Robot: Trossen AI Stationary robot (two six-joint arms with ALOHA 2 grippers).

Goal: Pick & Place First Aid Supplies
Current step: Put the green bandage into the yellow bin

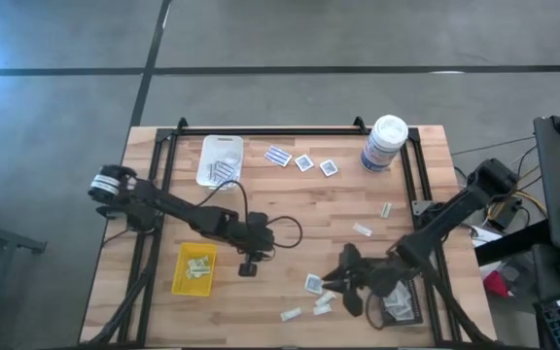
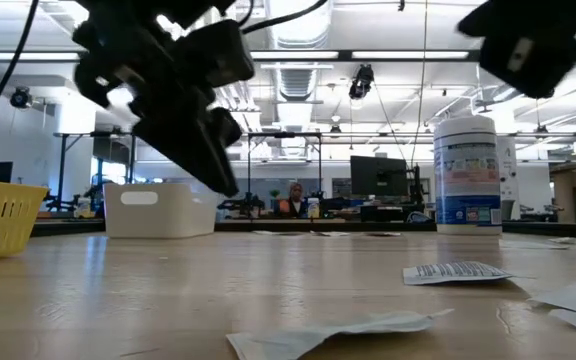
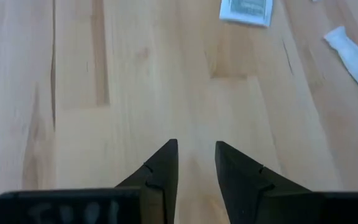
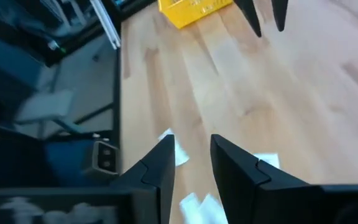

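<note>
**Trays part-filled, both hands empty**

White tray (image 1: 220, 158) holds a few packets; yellow tray (image 1: 194, 268), just left of the left hand (image 1: 248, 266), holds pale strips; black tray (image 1: 398, 306), by the right hand (image 1: 343, 289), holds some too. Loose packets (image 1: 304, 162) lie on the tabletop (image 1: 290, 209), several right at the right hand. Both arms reach inward, low; each hand's fingers stand slightly apart, gripping nothing.

Bright overhead ceiling lights (image 2: 298, 45) glare in the low view; foreground packets (image 2: 333, 335) blurred.
</note>
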